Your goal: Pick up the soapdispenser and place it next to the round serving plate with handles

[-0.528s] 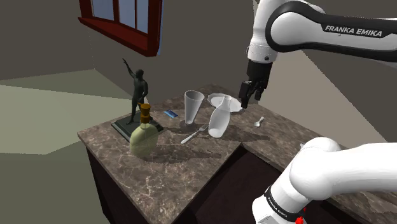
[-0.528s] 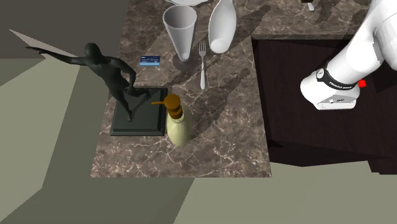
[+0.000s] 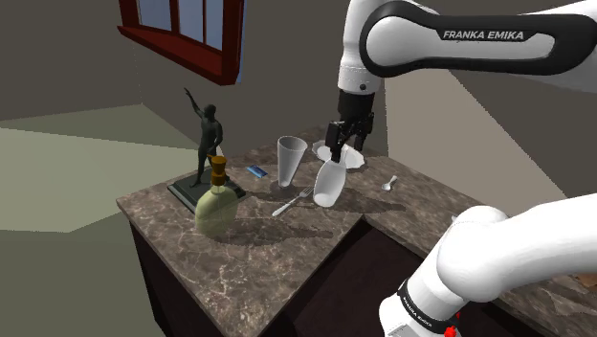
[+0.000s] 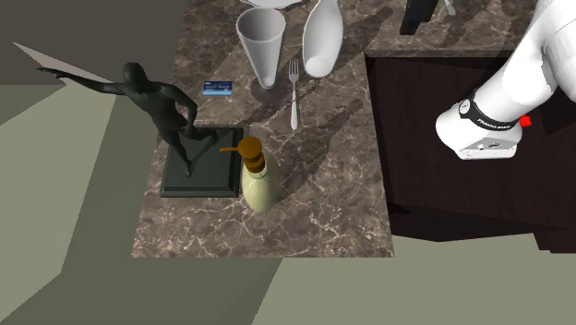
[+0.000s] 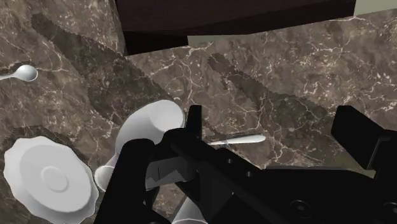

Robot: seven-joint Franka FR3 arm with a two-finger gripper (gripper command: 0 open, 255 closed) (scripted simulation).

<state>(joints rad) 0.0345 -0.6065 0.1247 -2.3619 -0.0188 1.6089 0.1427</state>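
Soap dispenser (image 3: 216,206), a yellowish bottle with a brown pump, standing upright on the marbled brown desk (image 3: 258,251) near the corner at the shoulder view's left, just beside the dark base of a black statue (image 3: 207,144) with one arm raised. Farther along the desk lie a small blue card (image 3: 255,172) and a fork (image 3: 290,202). Beyond the fork stand a white tapered cup (image 3: 291,161) and a white narrow-necked vase (image 3: 329,184), both upright and near each other. The white plate (image 3: 348,155) sits behind the vase, with a small spoon (image 3: 388,182) toward the shoulder view's right of it. The black hand (image 3: 336,153) hangs above the vase and plate, well apart from the dispenser. In the wrist view its fingers stand spread with nothing between them, and the plate, vase and spoon appear below. A red-framed window (image 3: 182,33) is set in the wall behind the statue.
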